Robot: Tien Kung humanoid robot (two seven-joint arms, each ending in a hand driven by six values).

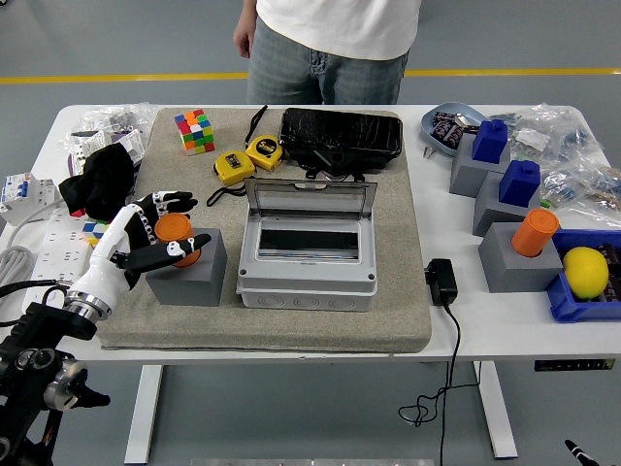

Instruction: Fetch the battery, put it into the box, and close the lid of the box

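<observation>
An orange battery (175, 231) stands upright in a grey block (197, 277) on the mat's left side. My left hand (193, 223) reaches in from the lower left and brackets the battery. Its thumb (184, 249) lies against the battery's front and its fingers (175, 202) arch just behind the top, not clamped. The grey box (306, 283) sits at the mat's centre, its clear lid (309, 199) standing upright at the back. The box's inside shows nothing in it. A fingertip of my right hand shows at the bottom right corner.
Two yellow tape measures (247, 158), a colour cube (195, 131) and a black case (340, 136) lie behind the box. A black cloth (100, 180) is left of my hand. A person (330, 39) stands at the far side, hands down. Grey blocks (514, 257) and a blue tray (587, 291) are right.
</observation>
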